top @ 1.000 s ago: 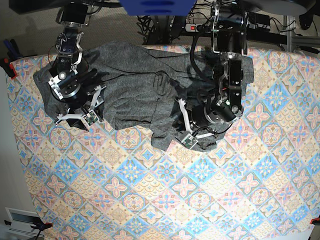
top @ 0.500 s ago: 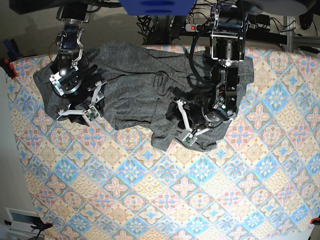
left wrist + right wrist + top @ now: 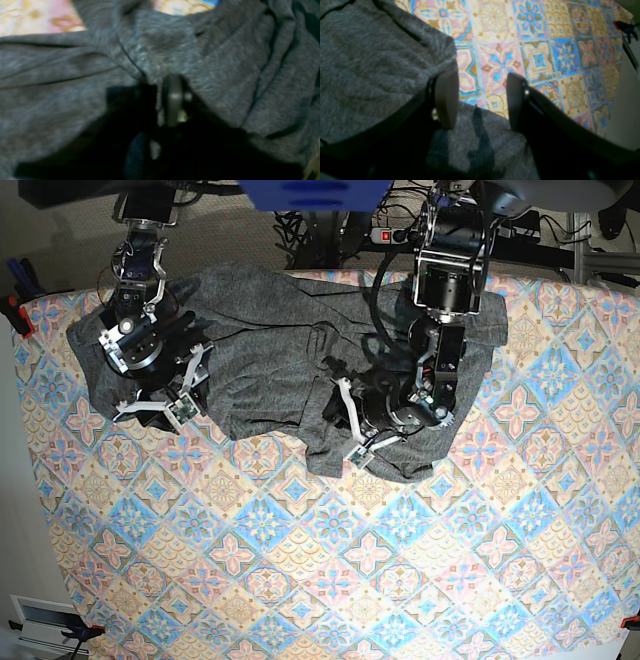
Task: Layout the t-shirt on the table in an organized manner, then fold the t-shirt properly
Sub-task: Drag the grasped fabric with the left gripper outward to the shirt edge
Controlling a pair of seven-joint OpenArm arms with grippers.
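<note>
Down low in the left wrist view, the left gripper [image 3: 160,105] has its jaws pressed nearly together with a ridge of the t-shirt [image 3: 225,65] bunched up right at the tips, and grey knit shows in the thin slit between them, so it is pinching cloth. The picture is blurred, so how much fabric it has cannot be told. Around it the shirt fills almost the whole frame in long creases, with a strip of the table [image 3: 37,17] peeking through at the upper left.

Over to the right gripper [image 3: 482,100]: jaws spread wide, nothing between them but patterned tablecloth. One finger [image 3: 446,97] hangs over the shirt's edge, and more grey fabric lies beneath the jaws at the bottom of the frame.

In the base view, the left gripper [image 3: 352,430] sits at centre, low over the garment's lower hem. The right gripper [image 3: 160,405] hovers at the left, by the shirt's left end. The t-shirt [image 3: 270,340] itself sprawls wrinkled across the upper part of the table [image 3: 400,580], folded over itself in the middle.
</note>
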